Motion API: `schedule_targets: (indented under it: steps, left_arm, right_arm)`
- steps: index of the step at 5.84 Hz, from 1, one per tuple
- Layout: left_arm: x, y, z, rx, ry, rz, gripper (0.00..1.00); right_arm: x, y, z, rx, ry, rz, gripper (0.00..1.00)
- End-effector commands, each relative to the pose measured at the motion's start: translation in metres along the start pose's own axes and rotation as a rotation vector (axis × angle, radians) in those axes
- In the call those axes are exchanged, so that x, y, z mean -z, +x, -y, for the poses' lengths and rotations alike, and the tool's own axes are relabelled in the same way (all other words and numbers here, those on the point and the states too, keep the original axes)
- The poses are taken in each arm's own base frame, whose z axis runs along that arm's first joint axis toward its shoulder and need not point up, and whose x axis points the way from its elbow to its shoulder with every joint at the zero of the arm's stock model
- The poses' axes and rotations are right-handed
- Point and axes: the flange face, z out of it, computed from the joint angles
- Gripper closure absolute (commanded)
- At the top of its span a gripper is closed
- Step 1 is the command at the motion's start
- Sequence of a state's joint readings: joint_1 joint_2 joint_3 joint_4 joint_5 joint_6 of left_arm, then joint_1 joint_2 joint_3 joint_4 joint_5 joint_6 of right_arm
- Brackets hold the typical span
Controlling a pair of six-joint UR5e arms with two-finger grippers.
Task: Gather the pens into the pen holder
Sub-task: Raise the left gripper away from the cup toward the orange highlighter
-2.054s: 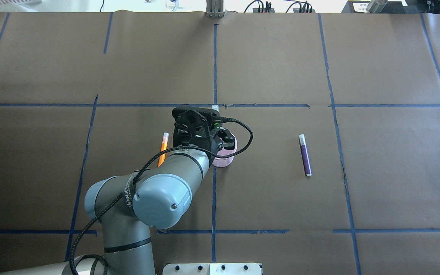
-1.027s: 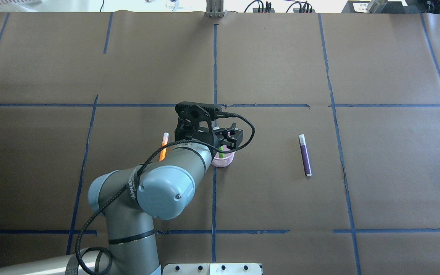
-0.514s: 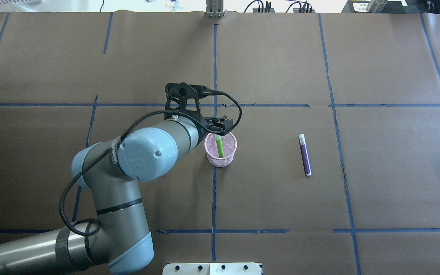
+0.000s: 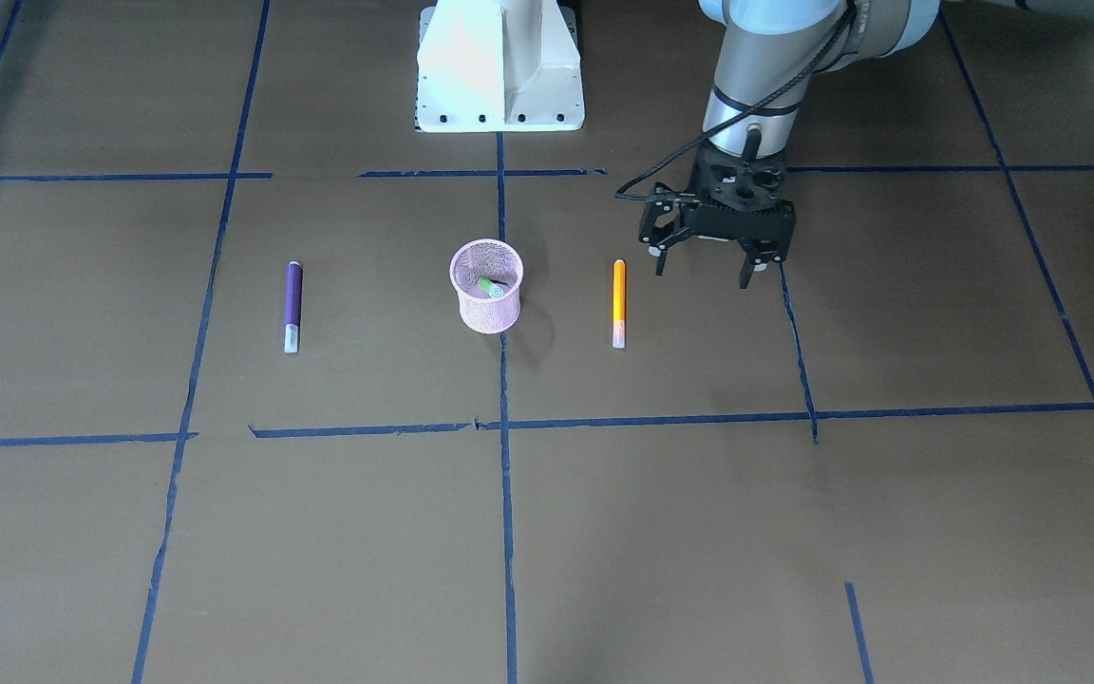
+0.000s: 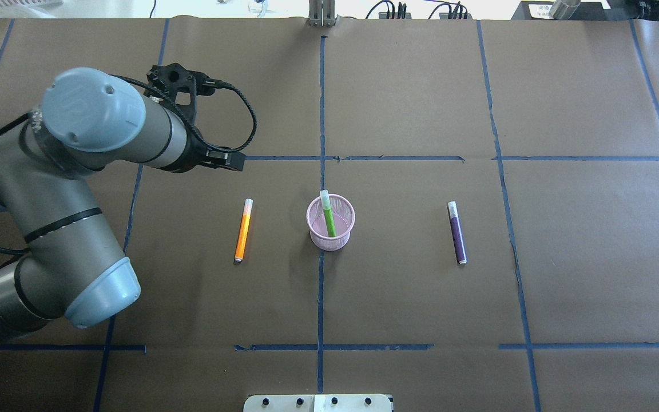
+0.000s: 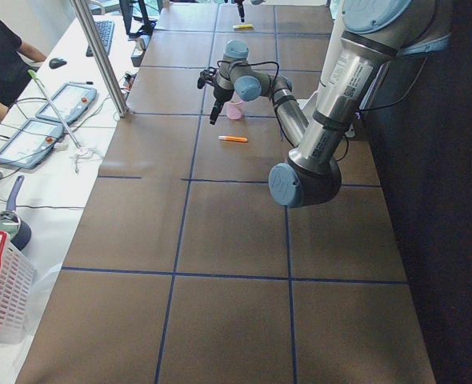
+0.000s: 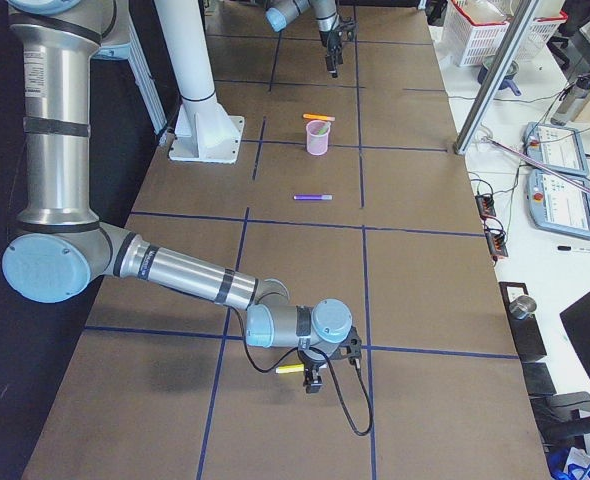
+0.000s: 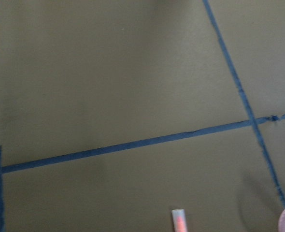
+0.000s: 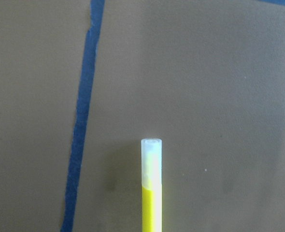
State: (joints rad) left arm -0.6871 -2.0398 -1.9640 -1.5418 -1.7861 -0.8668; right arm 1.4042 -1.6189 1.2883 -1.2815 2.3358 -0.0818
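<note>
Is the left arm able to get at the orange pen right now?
Probably yes. The left gripper hangs open just beside the orange pen, which lies flat, apart from the pen holder; nothing stands between them.

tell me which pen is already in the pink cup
The green pen: it stands leaning inside the pink cup, while the orange pen and purple pen lie flat on either side of it.
</note>
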Motion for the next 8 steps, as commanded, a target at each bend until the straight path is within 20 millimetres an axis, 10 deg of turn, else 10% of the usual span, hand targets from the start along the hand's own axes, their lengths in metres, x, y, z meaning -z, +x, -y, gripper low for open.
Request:
schedule_targets:
  steps: [1, 3, 5, 8]
  left_arm:
    - [0.007, -0.008, -0.004, -0.015, -0.003, 0.004, 0.0]
    - [0.013, -0.006, -0.005, -0.009, 0.006, -0.005, 0.0]
    - [0.014, -0.005, -0.005, -0.005, 0.009, -0.007, 0.0]
    - [0.018, -0.004, -0.005, -0.004, 0.014, -0.012, 0.0]
  right_arm:
    - [-0.019, -0.013, 0.013, 0.031, -0.04, 0.008, 0.02]
    - [-0.03, -0.011, 0.022, 0.028, -0.064, 0.004, 0.11]
    - [-0.03, -0.01, 0.022, 0.024, -0.064, 0.007, 0.94]
    - [-0.028, -0.015, 0.018, 0.02, -0.057, 0.046, 1.0]
